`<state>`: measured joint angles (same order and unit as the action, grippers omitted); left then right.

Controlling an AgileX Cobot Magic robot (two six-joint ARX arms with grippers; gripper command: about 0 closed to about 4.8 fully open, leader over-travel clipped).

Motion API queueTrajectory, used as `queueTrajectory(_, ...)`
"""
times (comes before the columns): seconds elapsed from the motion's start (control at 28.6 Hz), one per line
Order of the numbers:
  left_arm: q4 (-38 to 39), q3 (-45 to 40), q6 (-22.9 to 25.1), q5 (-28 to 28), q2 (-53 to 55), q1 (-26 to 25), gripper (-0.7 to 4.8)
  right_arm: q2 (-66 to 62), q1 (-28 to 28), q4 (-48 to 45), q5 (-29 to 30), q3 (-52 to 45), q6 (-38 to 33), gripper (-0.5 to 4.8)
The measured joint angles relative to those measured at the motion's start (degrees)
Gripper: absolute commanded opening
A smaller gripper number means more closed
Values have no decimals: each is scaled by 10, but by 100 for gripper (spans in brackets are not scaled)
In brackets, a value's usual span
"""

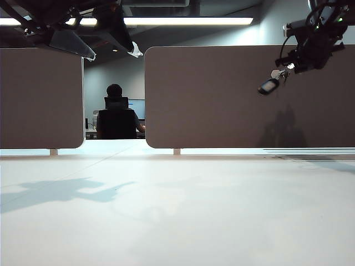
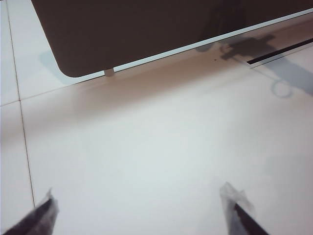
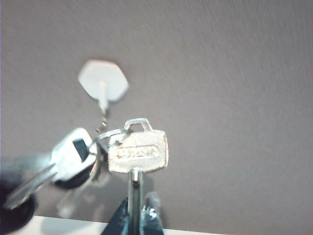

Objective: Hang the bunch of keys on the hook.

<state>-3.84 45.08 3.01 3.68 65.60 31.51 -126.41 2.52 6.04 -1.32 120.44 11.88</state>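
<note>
The keys [image 3: 122,156] are held clamped by one blade in the right gripper [image 3: 135,215], raised close before the panel [image 1: 222,94] so the ring faces the hook [image 3: 103,81], while the left gripper [image 2: 142,210], jaws apart, is kept aside over the table [image 1: 177,210].

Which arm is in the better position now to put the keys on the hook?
Right. The right gripper holds the bunch of keys just before the hook; the left gripper is open and empty.
</note>
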Motion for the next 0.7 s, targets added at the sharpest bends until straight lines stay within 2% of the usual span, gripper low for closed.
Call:
queueTrajectory(0.31,2,0,0,15,0,0,479,-25,1,-32,25,3,2,-9)
queueTrajectory(0.7,22,0,0,26,1,0,479,-66,-8,-49,46,53,3,-9)
